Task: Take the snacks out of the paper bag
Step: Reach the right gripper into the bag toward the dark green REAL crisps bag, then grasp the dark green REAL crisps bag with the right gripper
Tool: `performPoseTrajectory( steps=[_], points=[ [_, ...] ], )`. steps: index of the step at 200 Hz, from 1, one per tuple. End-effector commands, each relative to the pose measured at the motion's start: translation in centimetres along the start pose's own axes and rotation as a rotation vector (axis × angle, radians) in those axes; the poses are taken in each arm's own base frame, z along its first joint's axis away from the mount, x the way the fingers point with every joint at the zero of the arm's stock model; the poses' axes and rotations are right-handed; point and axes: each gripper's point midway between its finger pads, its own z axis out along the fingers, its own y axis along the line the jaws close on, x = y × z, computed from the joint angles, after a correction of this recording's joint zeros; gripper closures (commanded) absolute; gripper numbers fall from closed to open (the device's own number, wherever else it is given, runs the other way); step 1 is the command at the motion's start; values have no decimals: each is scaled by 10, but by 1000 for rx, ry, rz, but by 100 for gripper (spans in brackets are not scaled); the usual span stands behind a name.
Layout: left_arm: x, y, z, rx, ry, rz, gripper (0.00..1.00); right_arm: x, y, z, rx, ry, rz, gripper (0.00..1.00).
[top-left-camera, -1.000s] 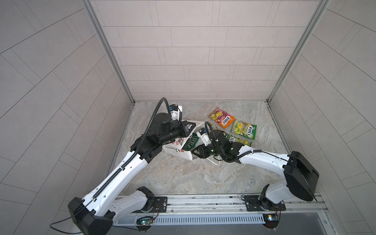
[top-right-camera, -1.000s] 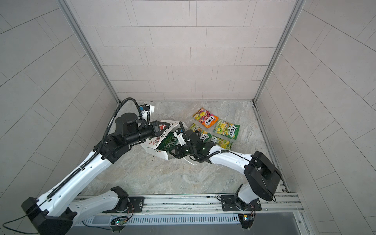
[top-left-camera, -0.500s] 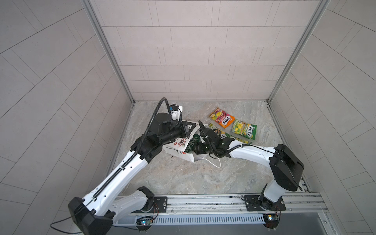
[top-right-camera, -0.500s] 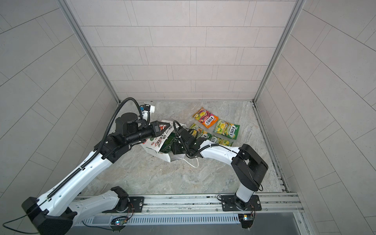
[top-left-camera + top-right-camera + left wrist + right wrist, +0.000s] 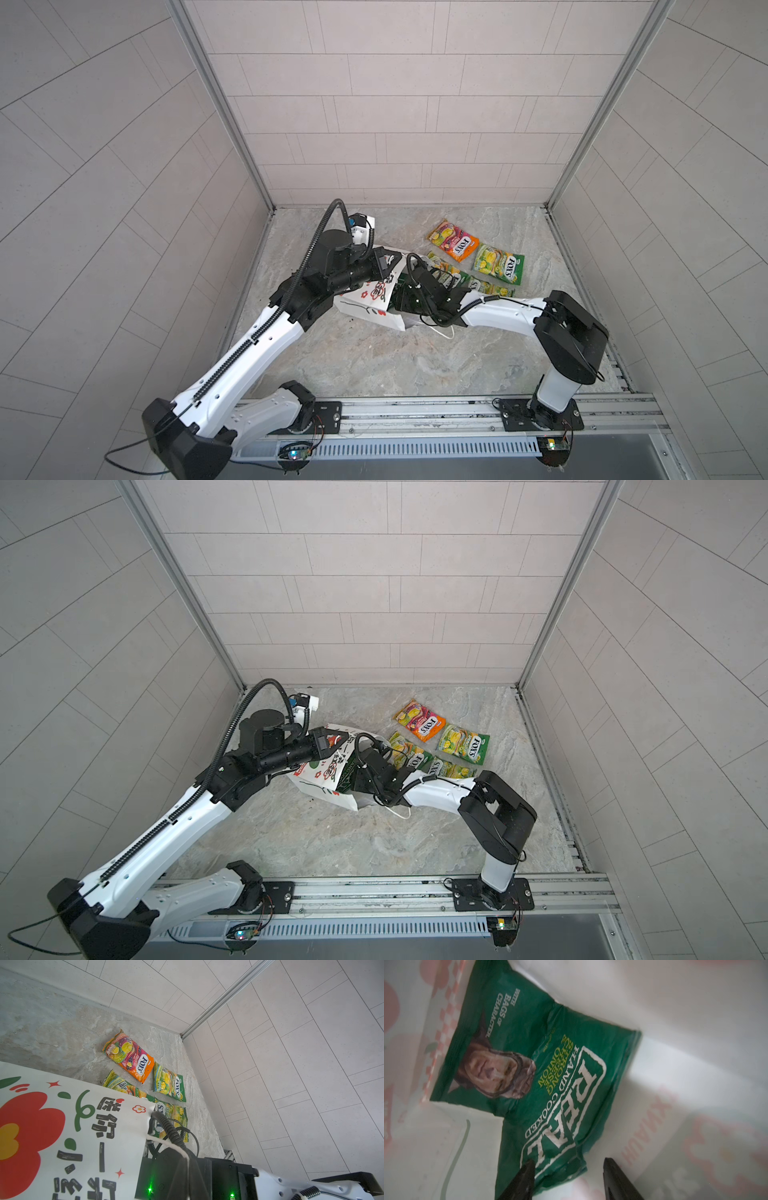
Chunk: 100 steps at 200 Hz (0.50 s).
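A white paper bag [image 5: 365, 305] with a red flower print is shown lying on its side in the middle of a stone floor [image 5: 374, 361], its mouth turned toward the right arm. The left gripper [image 5: 384, 266] is seen closed, pinched on the bag's white cord handle. The right gripper [image 5: 569, 1160] is placed inside the bag. Its jaws are parted, and a corner of the crisp bag [image 5: 529, 1064] is seen between them, unclamped. This large dark green crisp bag, marked REAL, is wholly inside the bag. Outside, on the floor beyond the bag toward the back right, four small FOX'S packets are laid flat and close together: an orange packet [image 5: 455, 242] and three green packets [image 5: 498, 264] [image 5: 445, 271] [image 5: 489, 287]. The green packet nearest the bag is partly hidden by the right wrist.
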Motion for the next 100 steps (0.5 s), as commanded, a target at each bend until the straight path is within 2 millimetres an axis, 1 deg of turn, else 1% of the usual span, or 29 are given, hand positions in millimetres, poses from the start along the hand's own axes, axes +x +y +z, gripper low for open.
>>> performPoseTrajectory(
  steps=[1, 39, 88, 100],
  points=[
    [-4, -11, -1, 41, -12, 22, 100, -8, 0, 8, 3, -57, 80, 46],
    [-3, -10, 1, 42, -1, 19, 100, -10, 2, 18, -21, -88, 119, 47],
    [-4, -16, -1, 56, 4, 23, 100, -10, 15, 34, -47, -83, 128, 50],
    [-4, -16, -1, 54, 4, 25, 100, -11, 17, 39, -47, -87, 129, 53]
  ],
)
